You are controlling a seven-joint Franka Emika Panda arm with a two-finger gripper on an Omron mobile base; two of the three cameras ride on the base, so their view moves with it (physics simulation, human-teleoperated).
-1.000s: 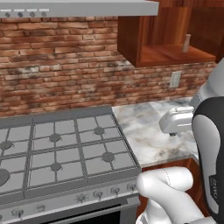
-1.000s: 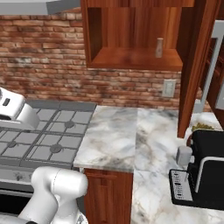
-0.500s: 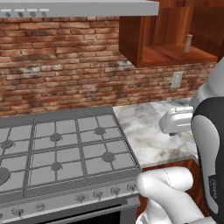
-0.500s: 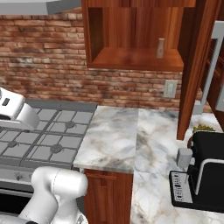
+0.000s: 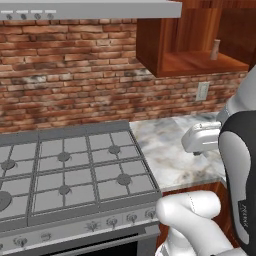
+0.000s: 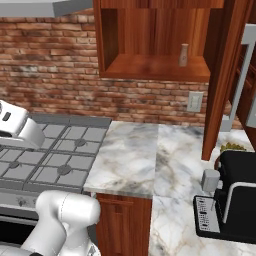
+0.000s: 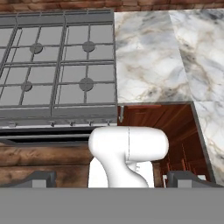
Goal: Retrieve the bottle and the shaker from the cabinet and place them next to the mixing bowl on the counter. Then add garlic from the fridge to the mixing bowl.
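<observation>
Right base view: the shaker [image 6: 184, 55] is standing on the cabinet [image 6: 150, 70] shelf, far right, above the counter [image 6: 132, 155]. Nothing is shifting since a second ago. The gripper [image 7: 113, 180] is hanging wide and empty, so retrieval is likely still pending.

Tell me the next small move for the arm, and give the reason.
Probably raise the open claw toward the cabinet. The shaker stands alone on its shelf, while the claw hangs low, looking down over the stove and counter.
</observation>
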